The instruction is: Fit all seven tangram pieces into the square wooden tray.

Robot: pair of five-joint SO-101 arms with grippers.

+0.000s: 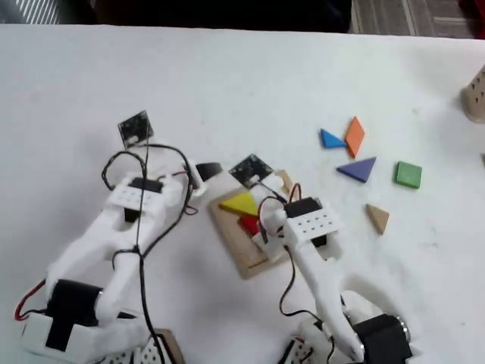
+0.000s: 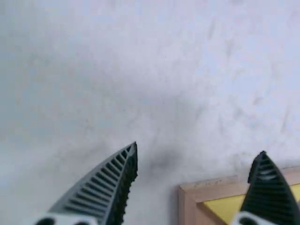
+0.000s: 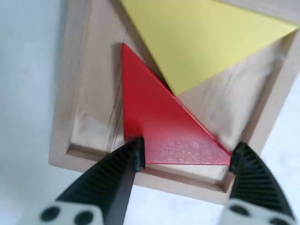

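High view: the square wooden tray (image 1: pixel 227 241) holds the yellow triangle (image 1: pixel 239 203) and red triangle (image 1: pixel 250 224). The blue triangle (image 1: pixel 330 139), orange parallelogram (image 1: pixel 354 136), purple triangle (image 1: pixel 358 168), green square (image 1: pixel 408 174) and tan triangle (image 1: pixel 377 218) lie loose to its right: two placed, five remaining.
Left wrist view: left gripper (image 2: pixel 199 159) spread, at the tray's corner.
Right wrist view: right gripper (image 3: pixel 190 150) spread over the red triangle.
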